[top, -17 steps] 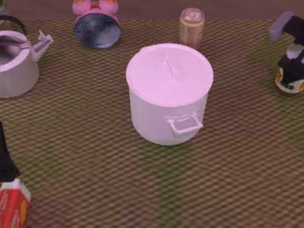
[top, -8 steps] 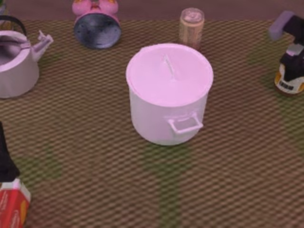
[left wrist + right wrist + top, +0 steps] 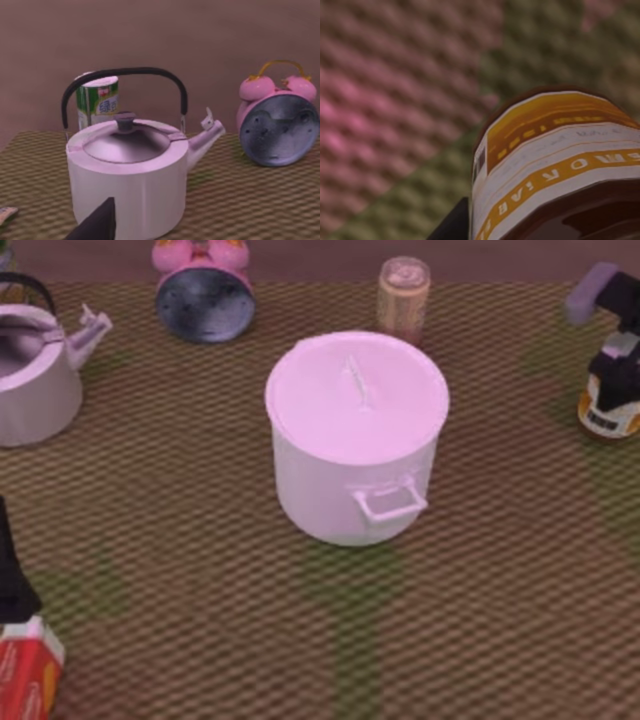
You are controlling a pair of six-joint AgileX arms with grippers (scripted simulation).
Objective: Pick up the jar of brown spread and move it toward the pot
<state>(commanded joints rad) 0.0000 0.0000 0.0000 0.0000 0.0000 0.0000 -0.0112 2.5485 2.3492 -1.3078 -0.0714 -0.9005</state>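
The jar of brown spread [image 3: 607, 416] is at the table's far right edge; its white-and-orange label fills the lower right of the right wrist view [image 3: 555, 160]. My right gripper [image 3: 615, 375] comes down over its top, shut on it, with one dark finger [image 3: 455, 225] against the jar's side. The big white pot [image 3: 355, 435] stands at the middle of the table, well to the left of the jar, its side handle facing the front. My left gripper [image 3: 12, 585] is parked at the front left edge; one dark fingertip [image 3: 97, 225] shows in front of the kettle.
A white kettle [image 3: 35, 370] sits at the far left, with a green can [image 3: 97, 100] behind it. A pink alarm clock [image 3: 203, 295] and a pale tan jar [image 3: 403, 295] stand along the back. A red box [image 3: 25, 670] lies at the front left corner.
The right gripper and the jar have hardly moved in the top view, and more of the jar's label now shows. The left arm has not moved.
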